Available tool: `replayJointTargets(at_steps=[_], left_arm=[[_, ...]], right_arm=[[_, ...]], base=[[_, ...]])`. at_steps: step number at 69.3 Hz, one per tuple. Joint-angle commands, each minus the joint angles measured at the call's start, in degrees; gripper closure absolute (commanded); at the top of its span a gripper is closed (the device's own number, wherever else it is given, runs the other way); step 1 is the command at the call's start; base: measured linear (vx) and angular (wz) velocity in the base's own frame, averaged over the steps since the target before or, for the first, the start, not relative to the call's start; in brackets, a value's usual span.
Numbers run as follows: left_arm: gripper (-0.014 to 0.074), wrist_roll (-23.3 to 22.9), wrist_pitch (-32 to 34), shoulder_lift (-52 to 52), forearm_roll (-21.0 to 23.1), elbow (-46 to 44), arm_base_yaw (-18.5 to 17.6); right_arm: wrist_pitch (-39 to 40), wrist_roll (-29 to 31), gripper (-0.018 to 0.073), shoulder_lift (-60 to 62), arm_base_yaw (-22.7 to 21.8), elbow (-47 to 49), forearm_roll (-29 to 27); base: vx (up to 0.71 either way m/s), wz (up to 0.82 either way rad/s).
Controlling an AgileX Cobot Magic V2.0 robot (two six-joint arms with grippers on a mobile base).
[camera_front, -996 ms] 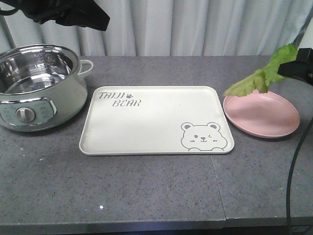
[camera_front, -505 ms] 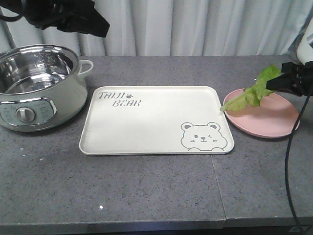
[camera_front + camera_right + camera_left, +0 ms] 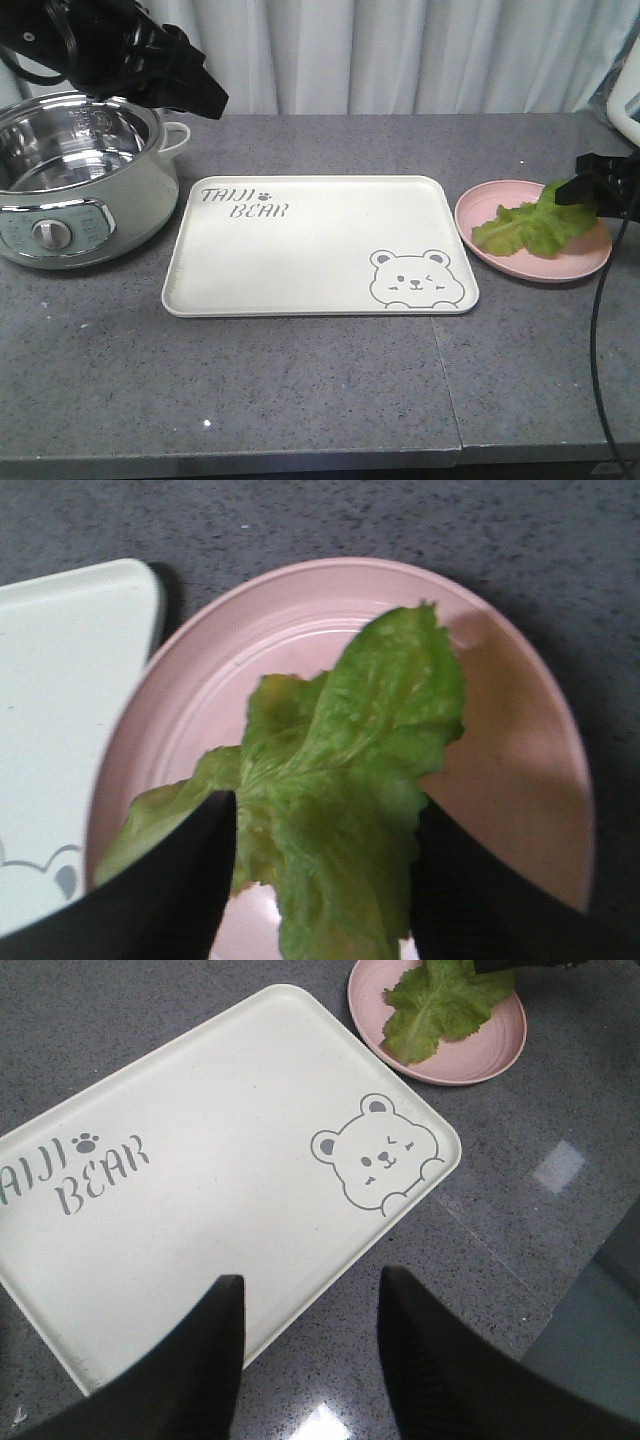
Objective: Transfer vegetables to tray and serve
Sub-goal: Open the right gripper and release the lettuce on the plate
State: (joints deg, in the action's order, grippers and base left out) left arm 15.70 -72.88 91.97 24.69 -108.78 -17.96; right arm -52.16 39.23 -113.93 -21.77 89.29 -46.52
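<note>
Straddling the lettuce leaf (image 3: 340, 780) on the pink plate (image 3: 520, 740) at frame right, my right fingers (image 3: 180, 880) stand parted. I should leave it there and lift clear; my left fingers (image 3: 200, 1360) hang open.

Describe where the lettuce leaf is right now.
In the front view the lettuce leaf lies on the pink plate, on the right, just beside the tray's right edge, with the right gripper open over it.

Even bright light; glare patches on table (image 3: 556, 1166); right-wrist view soft, blurred.
</note>
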Motion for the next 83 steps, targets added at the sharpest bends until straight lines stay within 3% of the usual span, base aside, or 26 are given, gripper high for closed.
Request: replayJointTargets(at_steps=[1,16,34,83], left_arm=[[0.0300,-0.56,1.20,-2.05,1.95,-1.15,-0.16],[0.0300,-0.56,1.20,-2.05,1.95,-1.15,-0.16],[0.0300,-0.56,1.20,-2.02,2.00,-1.15,-0.16],[0.0300,-0.46,1.26,-2.02,1.05,-1.15,-0.16]], right_arm=[[3.51,-5.00,0.0109,3.32,-0.40,1.90,3.45],[3.89,-11.30,0.0108,3.79,-0.40,4.33,14.23],[-3.94,-22.07,0.0118,3.79,-0.40,9.19,24.70],[-6.98,-22.68,0.0207,-2.27,-0.35,9.06,20.89]], base=[[0.00,0.00],[0.00,0.00],[0.00,0.00],[0.00,0.00]])
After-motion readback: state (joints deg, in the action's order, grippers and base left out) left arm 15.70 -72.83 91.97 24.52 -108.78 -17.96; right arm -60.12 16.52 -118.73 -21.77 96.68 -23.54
